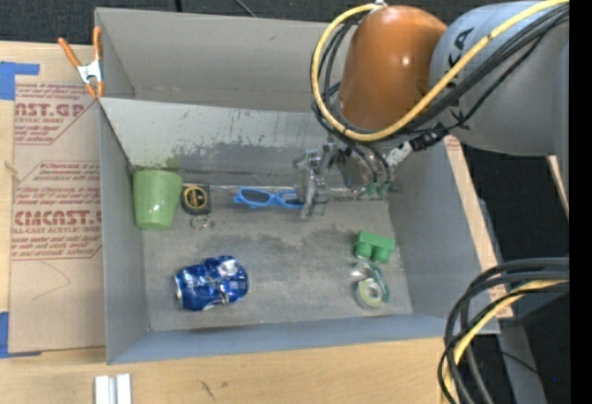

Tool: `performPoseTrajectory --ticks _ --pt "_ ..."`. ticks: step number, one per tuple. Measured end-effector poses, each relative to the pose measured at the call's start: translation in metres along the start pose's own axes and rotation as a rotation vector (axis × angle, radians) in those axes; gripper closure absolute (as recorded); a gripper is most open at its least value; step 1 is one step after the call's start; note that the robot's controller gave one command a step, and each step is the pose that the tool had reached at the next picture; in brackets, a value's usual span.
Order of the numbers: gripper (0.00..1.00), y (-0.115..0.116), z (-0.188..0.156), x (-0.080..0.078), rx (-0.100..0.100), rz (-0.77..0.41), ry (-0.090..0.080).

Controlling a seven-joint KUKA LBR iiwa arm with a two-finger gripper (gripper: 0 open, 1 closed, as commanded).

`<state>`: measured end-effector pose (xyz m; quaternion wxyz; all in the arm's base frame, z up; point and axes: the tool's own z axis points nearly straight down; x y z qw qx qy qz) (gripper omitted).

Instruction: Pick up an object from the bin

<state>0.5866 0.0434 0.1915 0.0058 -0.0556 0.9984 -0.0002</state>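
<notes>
**Gripper at the right end of the blue glasses**

A pair of blue glasses lies on the floor of the grey bin, near the back wall and about midway across, its length running left to right. The gripper is down at the right end of the glasses, just beside or on them; whether it touches them cannot be told, nor whether it is spread or closed. Above it sit the wrist's orange cover and a loop of yellow cable, with the grey arm coming in from the right.

Just left of the glasses is a small round black and yellow thing, and beyond it a green cup on its side by the left wall. Well apart, toward the front, lies a crushed blue can. Front right, a green block lies just behind a roll of tape.
</notes>
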Motion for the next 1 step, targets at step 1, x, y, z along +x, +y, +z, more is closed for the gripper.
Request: performPoseTrajectory --ticks 1 --pt "1.0 0.0033 -0.0698 0.0326 0.0 -0.007 0.002"
